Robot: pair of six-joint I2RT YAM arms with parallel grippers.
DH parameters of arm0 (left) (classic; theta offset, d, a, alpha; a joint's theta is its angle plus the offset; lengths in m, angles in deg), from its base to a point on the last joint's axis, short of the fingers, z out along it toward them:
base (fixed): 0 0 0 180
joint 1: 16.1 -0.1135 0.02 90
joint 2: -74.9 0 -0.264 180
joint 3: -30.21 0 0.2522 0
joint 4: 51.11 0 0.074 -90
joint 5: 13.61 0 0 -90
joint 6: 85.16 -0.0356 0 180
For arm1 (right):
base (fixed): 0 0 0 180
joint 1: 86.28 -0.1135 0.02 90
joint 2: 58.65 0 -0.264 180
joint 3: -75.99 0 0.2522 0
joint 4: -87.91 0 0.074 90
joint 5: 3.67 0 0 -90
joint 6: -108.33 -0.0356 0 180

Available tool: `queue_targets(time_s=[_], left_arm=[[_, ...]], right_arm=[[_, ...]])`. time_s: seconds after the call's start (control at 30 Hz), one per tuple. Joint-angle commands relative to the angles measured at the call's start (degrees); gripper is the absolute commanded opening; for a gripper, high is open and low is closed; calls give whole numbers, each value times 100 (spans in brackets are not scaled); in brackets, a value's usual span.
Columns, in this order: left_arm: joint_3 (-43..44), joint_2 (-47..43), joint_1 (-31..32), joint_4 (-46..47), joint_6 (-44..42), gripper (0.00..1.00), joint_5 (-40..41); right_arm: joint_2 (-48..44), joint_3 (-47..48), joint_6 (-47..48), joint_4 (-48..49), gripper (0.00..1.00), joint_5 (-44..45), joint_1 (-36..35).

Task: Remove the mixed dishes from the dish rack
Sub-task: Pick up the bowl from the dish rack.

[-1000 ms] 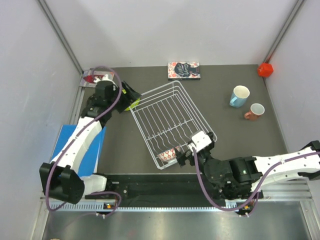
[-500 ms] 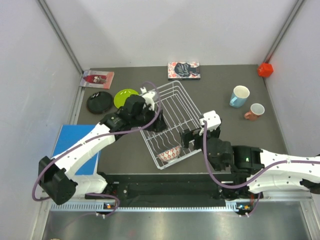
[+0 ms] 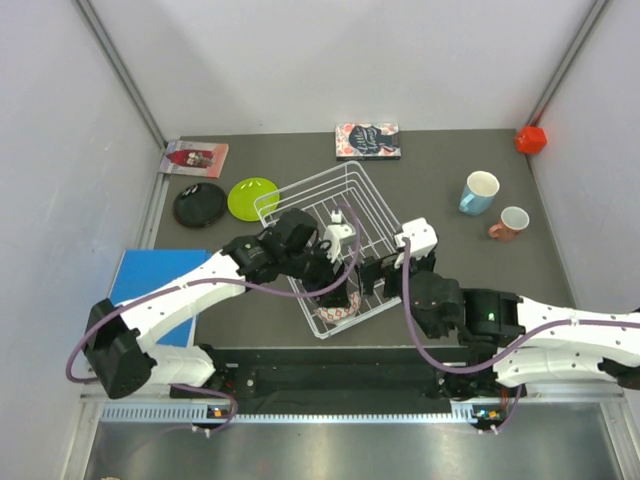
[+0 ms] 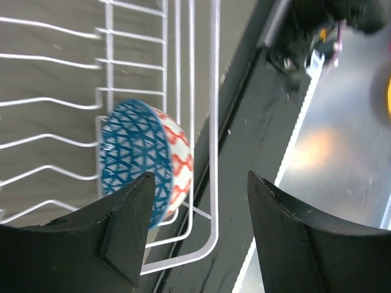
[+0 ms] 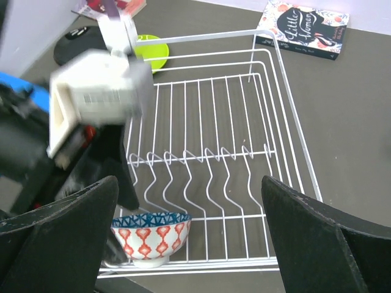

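The white wire dish rack (image 5: 220, 152) sits skewed on the dark grey table (image 3: 450, 160). It looks light, so a finger hooking a bar could drag or tip it.

Both arms crowd the rack's near end. The left gripper (image 4: 198, 207) hangs over the near corner, jaws spread with nothing between them. The right gripper (image 5: 189, 183), also spread and empty, is at the rack's right side, just beside the left one. A reach by either arm risks a knock between the two.

The round black plate (image 3: 199, 204) and round lime-green plate (image 3: 252, 197) lie on the table left of the rack. The light-blue mug (image 3: 479, 192) and the smaller salmon-pink mug (image 3: 511, 222) stand well to the right, all apart from the arms.

Only the small blue-and-red patterned bowl (image 4: 143, 159) shows inside, standing in the near corner close against the rim wires. The near finger may land on a wire instead of passing it, then clamp wire with bowl or shove the bowl over. A pinch on its smooth rim could also slip during the lift.
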Motion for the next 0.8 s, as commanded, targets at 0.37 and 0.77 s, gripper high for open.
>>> queue_targets(time_s=[0.37, 0.77], left_arm=[[-354, 641, 281, -79, -348, 66, 189], [-345, 765, 290, -9, -401, 20, -145]], right_arm=[[-556, -24, -113, 158, 100, 8, 145], [-688, -243, -218, 185, 100, -19, 154]])
